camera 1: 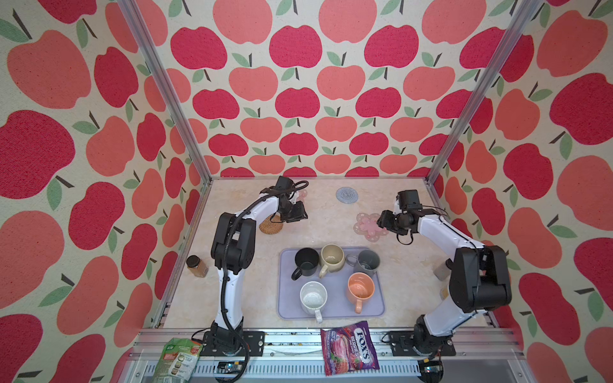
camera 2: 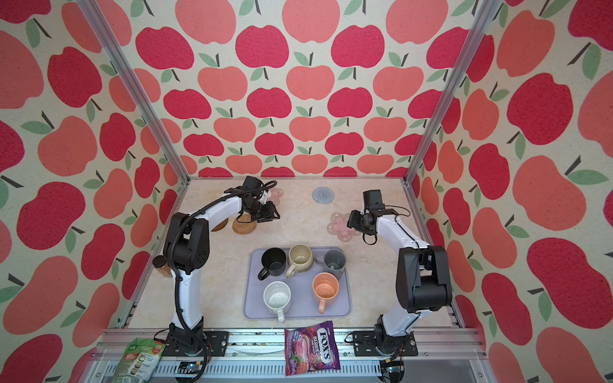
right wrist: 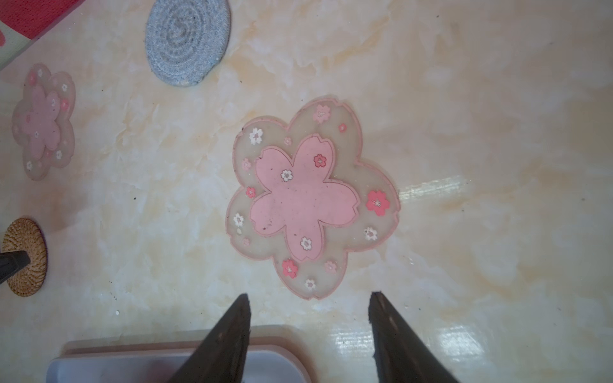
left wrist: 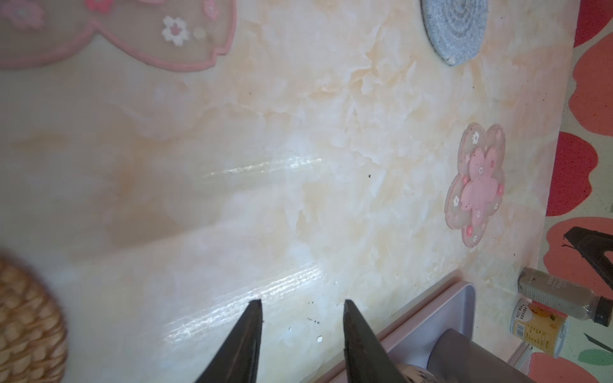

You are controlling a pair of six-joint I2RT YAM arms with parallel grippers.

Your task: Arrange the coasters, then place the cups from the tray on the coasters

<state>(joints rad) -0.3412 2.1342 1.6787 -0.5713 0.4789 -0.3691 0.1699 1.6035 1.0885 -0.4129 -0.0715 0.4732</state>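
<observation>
Coaster-arranging step: my right gripper (right wrist: 310, 298), jaws parted and empty, hangs just short of a pink flower coaster (right wrist: 311, 199); I'd pinch its near petal edge, low and square. My left gripper (left wrist: 302, 305), parted and empty, is near the rattan coaster (camera 1: 270, 226). Count: coasters, four clear with the second flower coaster (camera 1: 302, 195) and the grey-blue coaster (camera 1: 347, 194), plus a brown sliver (camera 2: 220, 226), perhaps the fifth; cups (camera 1: 332, 258), five, all on the tray (camera 1: 335, 300).

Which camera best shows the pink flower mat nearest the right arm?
The right wrist view: the flower mat lies whole, large and sharp. In both top views it is small, partly hidden by the right arm. The left wrist view shows it whole but small.
</observation>
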